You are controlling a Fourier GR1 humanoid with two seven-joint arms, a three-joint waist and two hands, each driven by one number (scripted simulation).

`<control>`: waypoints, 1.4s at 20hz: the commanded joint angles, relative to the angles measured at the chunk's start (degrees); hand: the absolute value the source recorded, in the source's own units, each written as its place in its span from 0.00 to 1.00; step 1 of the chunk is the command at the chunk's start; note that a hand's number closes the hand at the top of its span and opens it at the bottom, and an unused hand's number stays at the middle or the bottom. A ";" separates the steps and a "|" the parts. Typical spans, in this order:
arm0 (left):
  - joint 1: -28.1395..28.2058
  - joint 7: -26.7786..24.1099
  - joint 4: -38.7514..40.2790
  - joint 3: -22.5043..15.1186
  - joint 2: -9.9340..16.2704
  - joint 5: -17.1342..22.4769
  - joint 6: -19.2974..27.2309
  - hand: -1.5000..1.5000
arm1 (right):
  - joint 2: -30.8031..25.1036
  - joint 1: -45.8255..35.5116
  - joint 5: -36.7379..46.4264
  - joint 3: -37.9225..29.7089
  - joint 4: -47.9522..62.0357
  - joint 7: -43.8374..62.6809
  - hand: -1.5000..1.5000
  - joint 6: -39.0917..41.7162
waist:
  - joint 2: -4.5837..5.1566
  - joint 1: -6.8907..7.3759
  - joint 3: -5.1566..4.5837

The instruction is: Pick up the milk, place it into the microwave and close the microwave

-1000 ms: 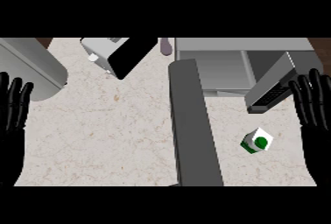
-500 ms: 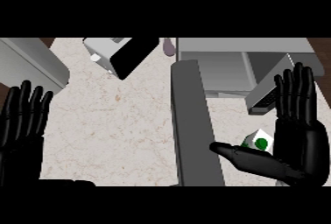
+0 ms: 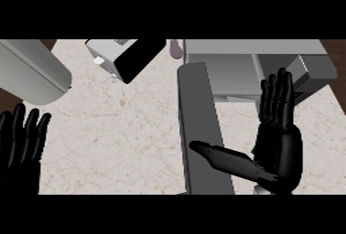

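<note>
Nothing is done yet, I judge; my right hand (image 3: 277, 146) hangs spread, thumb out, at lower right, hiding the milk (image 3: 255, 149) on the tabletop (image 3: 121, 137); the microwave (image 3: 229, 68) at upper right stands open; my left hand (image 3: 20, 137) rests spread at lower left.

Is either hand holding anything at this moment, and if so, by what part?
Nothing is held. The right hand hangs open over the milk, hiding nearly all of it, fingers straight and thumb spread. The left hand is open at the left edge.
</note>
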 commanded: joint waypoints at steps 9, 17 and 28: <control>11.81 -3.92 -5.45 1.06 0.15 3.85 -5.47 0.00 | 0.19 6.34 4.06 -2.03 1.79 -1.55 0.00 -6.54 | -0.03 -0.03 0.02; 12.71 -8.81 -1.23 1.72 -0.75 2.43 -6.59 0.00 | 0.17 10.03 -6.85 -7.72 9.69 -12.97 0.00 -4.96 | 0.04 -0.09 0.05; 19.58 -8.31 -8.52 5.82 1.49 9.26 -11.06 0.00 | 0.19 16.28 -14.44 -14.85 15.84 -24.04 0.00 -1.73 | -0.03 0.07 0.03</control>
